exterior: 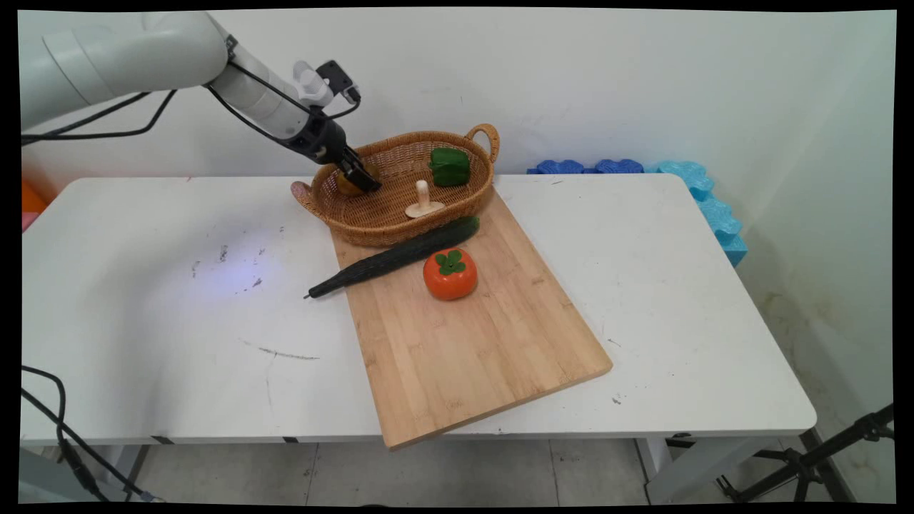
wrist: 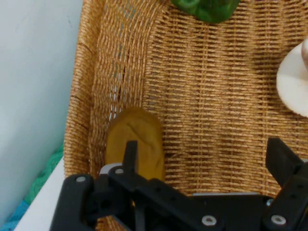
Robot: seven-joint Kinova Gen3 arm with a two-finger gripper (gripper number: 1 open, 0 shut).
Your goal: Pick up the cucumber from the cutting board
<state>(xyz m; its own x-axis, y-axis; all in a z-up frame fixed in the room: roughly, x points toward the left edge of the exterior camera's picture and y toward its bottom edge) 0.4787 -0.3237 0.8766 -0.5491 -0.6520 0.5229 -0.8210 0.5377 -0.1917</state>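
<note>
- You are looking at a wicker basket [exterior: 385, 214] sitting at the far end of the wooden cutting board [exterior: 471, 335], and it is holding three things: a green pepper [exterior: 450, 166] toward its far right, a pale mushroom [exterior: 424, 203] standing cap-down near the middle, and a brownish-yellow potato-like piece [wrist: 136, 147] lying against the left inner wall.
- Your gripper [exterior: 360, 177] is reaching down into the basket's left end; its fingers are standing wide apart and holding nothing, with one finger [wrist: 130, 155] sitting over the yellow piece and the other well off to the side over bare weave.
- The yellow piece is pressing close against the basket wall, so that side is leaving little room; toward the mushroom the basket floor is lying open.
- A dark green cucumber [exterior: 396, 257] is lying just outside the basket's near rim, its thin end hanging past the board's left edge over the white table [exterior: 143, 321].
- An orange persimmon [exterior: 450, 274] is sitting on the board just beside the cucumber.
- The yellow piece is looking smooth, rounded and oblong, with a faint crease across its top.
</note>
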